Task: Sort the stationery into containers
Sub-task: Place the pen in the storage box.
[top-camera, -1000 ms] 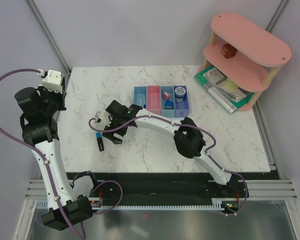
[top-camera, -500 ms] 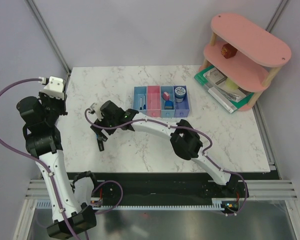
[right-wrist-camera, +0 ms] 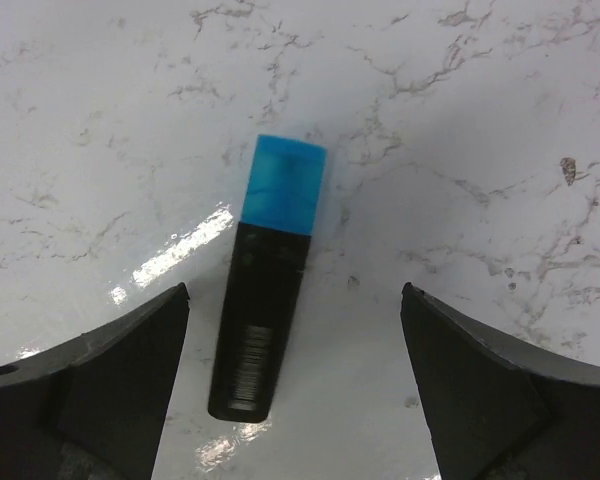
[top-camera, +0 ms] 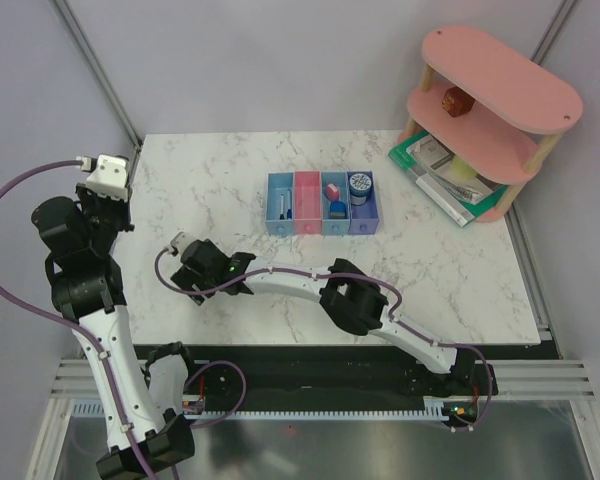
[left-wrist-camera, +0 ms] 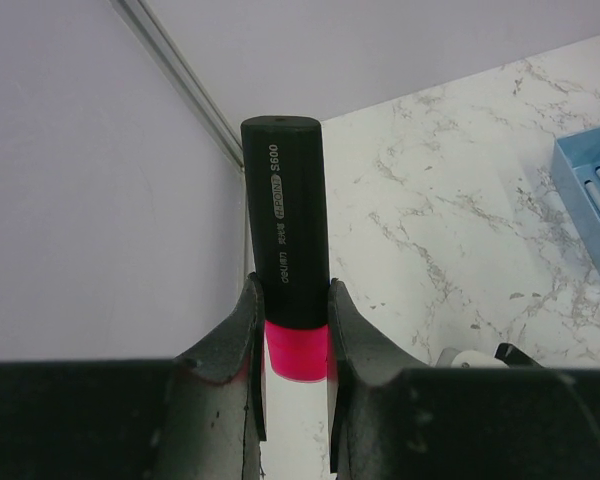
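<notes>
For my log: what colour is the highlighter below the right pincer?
The highlighter is blue and black; right wrist view.

Blue highlighter [right-wrist-camera: 270, 290] lies flat on marble, mid-frame in right wrist view: blue end up-frame, longer black part w/ barcode down-frame. Pink highlighter [left-wrist-camera: 285, 250] stands upright, black end up, pinched in left gripper [left-wrist-camera: 290, 310]. Bin row [top-camera: 325, 227] sits upper centre of top view: thin pens [top-camera: 285, 205] in lt-blue bin, pink eraser [top-camera: 332, 189] & blue cube [top-camera: 337, 209] in 3rd, tape roll [top-camera: 360, 184] in 4th.

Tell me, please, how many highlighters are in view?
2: the pink highlighter gripped by the left end effector; the blue highlighter on the table under the open right end effector. Others may be hidden.
</notes>
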